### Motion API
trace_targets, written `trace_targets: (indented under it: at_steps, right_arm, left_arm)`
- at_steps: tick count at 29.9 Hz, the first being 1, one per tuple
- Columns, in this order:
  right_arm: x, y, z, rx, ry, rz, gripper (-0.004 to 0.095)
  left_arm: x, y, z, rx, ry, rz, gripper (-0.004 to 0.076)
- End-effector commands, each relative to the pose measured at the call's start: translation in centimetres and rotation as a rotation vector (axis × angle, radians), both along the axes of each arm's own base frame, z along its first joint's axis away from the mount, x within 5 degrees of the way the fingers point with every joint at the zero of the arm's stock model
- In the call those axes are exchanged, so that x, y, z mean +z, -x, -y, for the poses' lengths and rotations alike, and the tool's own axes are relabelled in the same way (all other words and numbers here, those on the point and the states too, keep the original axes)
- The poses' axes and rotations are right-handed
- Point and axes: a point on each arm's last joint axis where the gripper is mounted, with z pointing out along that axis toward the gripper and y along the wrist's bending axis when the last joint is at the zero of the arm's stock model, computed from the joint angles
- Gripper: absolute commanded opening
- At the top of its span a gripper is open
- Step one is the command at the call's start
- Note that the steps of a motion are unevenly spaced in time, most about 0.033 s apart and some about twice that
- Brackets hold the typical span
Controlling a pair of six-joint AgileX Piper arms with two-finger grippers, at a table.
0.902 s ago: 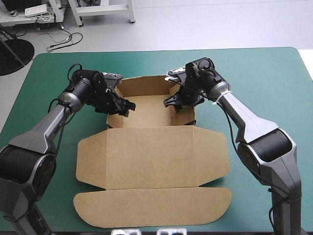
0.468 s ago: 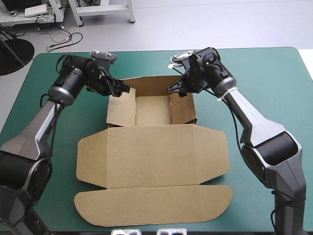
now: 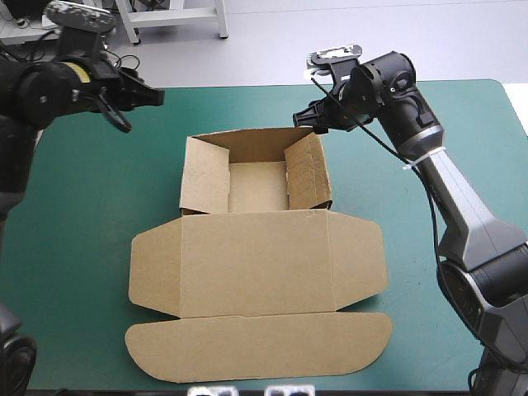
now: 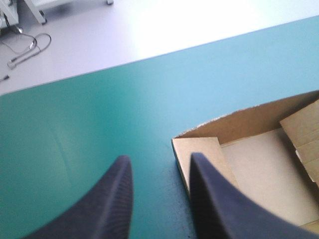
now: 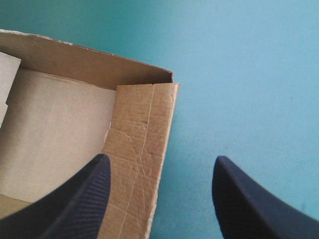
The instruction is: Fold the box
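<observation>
You've got the table (image 3: 74, 214) with its teal-green cover filling the high view, and the brown box (image 3: 257, 247) lies on it roughly midway between the left and right edges, with neither arm touching it. The biggest part is the lid (image 3: 256, 276), flat on the cover on the near side, with a side flap (image 3: 153, 268) spread out at each end and a long rounded flap (image 3: 256, 351) closest to the near edge. Beyond the lid is the open tray (image 3: 257, 188) with its far, left and right walls up. The left gripper (image 3: 142, 109) is raised over the far-left part of the table, well apart from the box. In its wrist view (image 4: 160, 159) the black fingers stand apart with a modest gap and only bare cover between them, so it's parted and holding nothing. The tray's far-left corner (image 4: 175, 139) sits just ahead of one finger. The right gripper (image 3: 312, 120) hangs above the tray's far-right corner, off the board. Its own view (image 5: 160, 162) shows the fingers spread wider, also empty — one over the tray floor, the other over bare cover. The right wall (image 5: 142, 149) lies below the gap beside the first finger, creased and scuffed along its top face.
</observation>
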Motion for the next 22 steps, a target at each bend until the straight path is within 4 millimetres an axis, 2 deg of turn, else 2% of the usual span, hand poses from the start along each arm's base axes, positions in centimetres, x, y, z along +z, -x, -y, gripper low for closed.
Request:
trace_targets:
  at_steps: [1,6,10,13,16,18,19,20,22]
  right_arm:
    - [0.9,0.5,1.7,-0.031,-0.051,-0.001,0.0552]
    - [-2.7,-1.0,1.9,-0.003,-0.126,-0.145,0.0548]
    - [-5.4,-2.3,1.0,0.016,-0.145,-0.218,0.0494]
    - [-7.4,-3.2,0.4,0.031,-0.149,-0.269,0.0428]
    - [-9.3,-3.9,0.0,0.041,-0.133,-0.320,0.0299]
    - [-10.3,-4.3,-0.1,0.044,-0.123,-0.340,0.0134]
    - [-10.5,-4.4,-0.1,0.048,-0.120,-0.341,0.0019]
    - [-10.6,-4.4,-0.1,0.048,-0.114,-0.338,-0.0012]
    - [-10.5,-4.5,0.2,0.043,-0.081,-0.327,-0.0006]
  left_arm:
    - [2.7,5.4,-1.6,-0.010,0.007,0.083,-0.0010]
    - [2.1,9.8,-2.9,-0.028,0.002,0.092,-0.0010]
    - [-0.2,12.7,-3.8,-0.023,-0.003,0.057,-0.0010]
    - [-2.8,14.7,-4.4,-0.009,0.012,0.036,-0.0010]
    - [-5.6,16.3,-4.9,0.002,0.039,0.044,-0.0010]
    - [-7.7,17.4,-5.2,0.008,0.052,0.045,-0.0010]
    - [-8.9,17.7,-5.3,0.014,0.055,0.028,-0.0010]
    - [-9.9,18.2,-5.5,0.026,0.062,0.017,-0.0010]
    - [-11.9,19.1,-5.8,0.037,0.060,-0.009,-0.0010]
